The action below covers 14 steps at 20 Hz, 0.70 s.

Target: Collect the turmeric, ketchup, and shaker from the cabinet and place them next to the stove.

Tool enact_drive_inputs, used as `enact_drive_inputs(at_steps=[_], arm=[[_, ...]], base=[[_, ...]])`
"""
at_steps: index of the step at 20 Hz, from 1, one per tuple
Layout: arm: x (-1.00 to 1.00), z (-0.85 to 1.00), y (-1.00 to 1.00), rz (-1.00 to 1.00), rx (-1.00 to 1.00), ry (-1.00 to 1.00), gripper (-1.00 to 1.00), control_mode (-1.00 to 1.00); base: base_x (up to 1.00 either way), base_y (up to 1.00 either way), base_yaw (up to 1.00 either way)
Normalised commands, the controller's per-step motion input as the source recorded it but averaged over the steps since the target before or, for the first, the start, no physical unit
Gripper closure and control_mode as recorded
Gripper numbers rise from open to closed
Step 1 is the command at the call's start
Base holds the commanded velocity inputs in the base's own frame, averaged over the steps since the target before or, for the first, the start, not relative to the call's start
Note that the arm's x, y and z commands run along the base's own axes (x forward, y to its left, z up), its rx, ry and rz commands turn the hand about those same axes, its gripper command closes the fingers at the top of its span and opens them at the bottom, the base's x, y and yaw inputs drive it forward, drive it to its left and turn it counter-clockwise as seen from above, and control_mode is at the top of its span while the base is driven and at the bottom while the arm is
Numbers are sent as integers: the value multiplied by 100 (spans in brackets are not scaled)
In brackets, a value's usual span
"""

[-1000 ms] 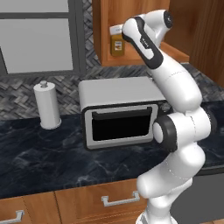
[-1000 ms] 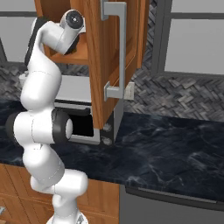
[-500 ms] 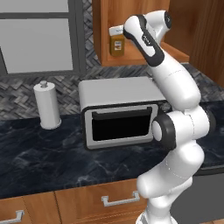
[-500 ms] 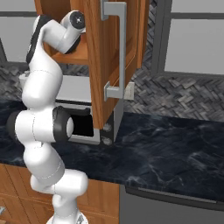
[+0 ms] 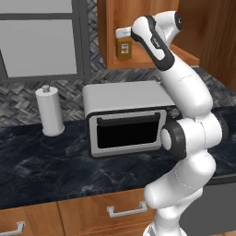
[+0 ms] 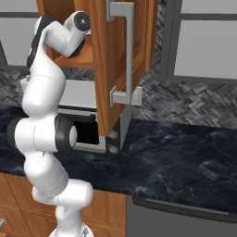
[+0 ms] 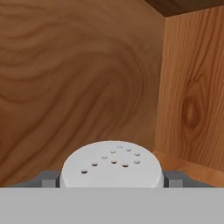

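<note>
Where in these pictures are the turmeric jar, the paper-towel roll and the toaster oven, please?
turmeric jar (image 5: 122,47), left base view, on its amber body with the dark label.
paper-towel roll (image 5: 50,112), left base view, on the middle of the white roll.
toaster oven (image 5: 127,133), left base view, on its dark glass door.

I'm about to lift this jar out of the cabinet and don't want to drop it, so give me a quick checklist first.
1. gripper on the turmeric: fingertips meet both sides of its white lid. Ok.
2. Lid centred between the fingertips: ok.
3. Jar upright on the cabinet shelf, seen in the left base view: ok.
4. cabinet door swung open: ok.
5. Way out above the toaster oven free: ok.
6. Grip firm enough to lift: cannot tell.
</note>
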Motion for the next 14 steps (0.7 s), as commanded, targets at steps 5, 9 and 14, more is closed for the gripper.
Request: enact_drive_inputs(at_steps=[5, 9, 14], arm=[[-46, -9, -3, 0, 1, -16, 100, -100], [-88, 8, -28, -3, 2, -15, 100, -100], [-97, 35, -44, -12, 2, 0, 100, -100]], base=[[0, 0, 0], [0, 0, 0], [0, 0, 0]])
